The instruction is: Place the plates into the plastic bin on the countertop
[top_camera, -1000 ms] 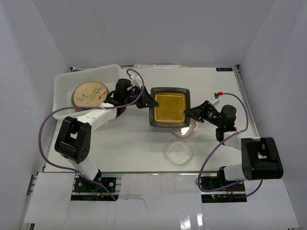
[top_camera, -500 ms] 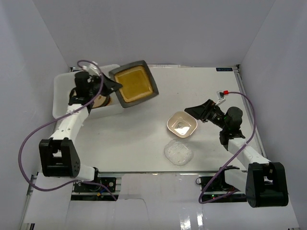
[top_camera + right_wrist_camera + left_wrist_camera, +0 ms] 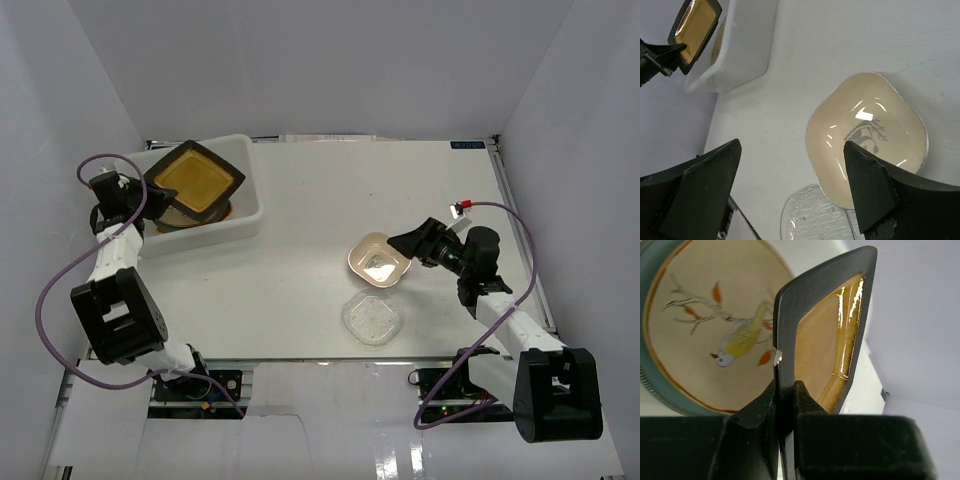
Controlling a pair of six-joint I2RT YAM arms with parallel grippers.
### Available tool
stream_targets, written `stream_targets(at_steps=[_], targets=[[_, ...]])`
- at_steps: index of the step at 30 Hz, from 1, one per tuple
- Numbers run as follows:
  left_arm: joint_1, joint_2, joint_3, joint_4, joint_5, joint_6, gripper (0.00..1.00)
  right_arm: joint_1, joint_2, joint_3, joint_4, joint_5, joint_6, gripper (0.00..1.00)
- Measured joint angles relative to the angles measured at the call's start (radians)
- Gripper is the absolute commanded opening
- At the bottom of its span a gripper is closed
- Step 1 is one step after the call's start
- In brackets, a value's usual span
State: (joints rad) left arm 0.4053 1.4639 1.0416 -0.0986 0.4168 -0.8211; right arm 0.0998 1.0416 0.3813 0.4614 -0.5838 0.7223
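Observation:
My left gripper is shut on the rim of the black square plate with amber centre, holding it tilted over the plastic bin at the far left of the countertop. In the left wrist view the plate stands edge-on between the jaws, above a cream round plate with a bird lying in the bin. My right gripper is open beside the cream squarish bowl. Its jaws are empty, with the bowl just ahead and to the right. A clear glass plate lies nearer.
A grey-blue rim shows under the bird plate. The bin and held plate appear far off in the right wrist view, with the glass plate below the bowl. White walls enclose the table.
The left arm swung the black square plate from the table's middle to over the bin. The right gripper opened and now faces the cream bowl that the plate had covered.

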Motion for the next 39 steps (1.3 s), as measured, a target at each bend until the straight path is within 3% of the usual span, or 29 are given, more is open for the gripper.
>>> stream_targets(at_steps=[9,12,13,15,16,17,25,28,34,35,38,39], targets=[[-0.001,0.119,0.038,-0.068,-0.105,0.029,0.04,0.0,0.029,-0.005,-0.101,0.17,-0.062,0.86],[-0.001,0.127,0.061,-0.068,-0.149,0.063,0.36,0.0,0.053,-0.018,-0.109,0.206,-0.068,0.87],[-0.001,0.137,0.067,-0.066,-0.162,0.07,0.58,0.0,0.061,-0.022,-0.116,0.22,-0.07,0.88],[0.001,0.152,0.074,-0.055,-0.17,0.076,0.77,0.0,0.081,-0.024,-0.121,0.245,-0.074,0.89],[0.003,0.154,0.074,-0.06,-0.177,0.076,0.94,0.0,0.097,-0.024,-0.121,0.256,-0.076,0.89],[0.005,0.154,0.074,-0.065,-0.183,0.086,0.98,0.0,0.113,-0.024,-0.121,0.266,-0.076,0.89],[-0.053,0.113,0.074,-0.111,-0.39,0.174,0.98,0.029,0.237,-0.024,-0.122,0.318,-0.078,0.87],[-0.118,0.058,0.066,-0.122,-0.502,0.219,0.98,0.06,0.256,-0.01,-0.12,0.332,-0.087,0.8],[-0.264,-0.119,0.021,-0.088,-0.684,0.294,0.98,0.087,0.295,0.001,-0.117,0.362,-0.097,0.46],[-0.272,-0.143,0.013,-0.084,-0.705,0.301,0.98,0.087,0.298,0.002,-0.122,0.372,-0.097,0.29],[-0.273,-0.176,-0.001,-0.08,-0.72,0.299,0.98,0.087,0.3,0.009,-0.138,0.405,-0.088,0.08],[-0.275,-0.186,-0.013,-0.081,-0.715,0.296,0.98,0.087,0.3,0.017,-0.146,0.416,-0.084,0.08]])
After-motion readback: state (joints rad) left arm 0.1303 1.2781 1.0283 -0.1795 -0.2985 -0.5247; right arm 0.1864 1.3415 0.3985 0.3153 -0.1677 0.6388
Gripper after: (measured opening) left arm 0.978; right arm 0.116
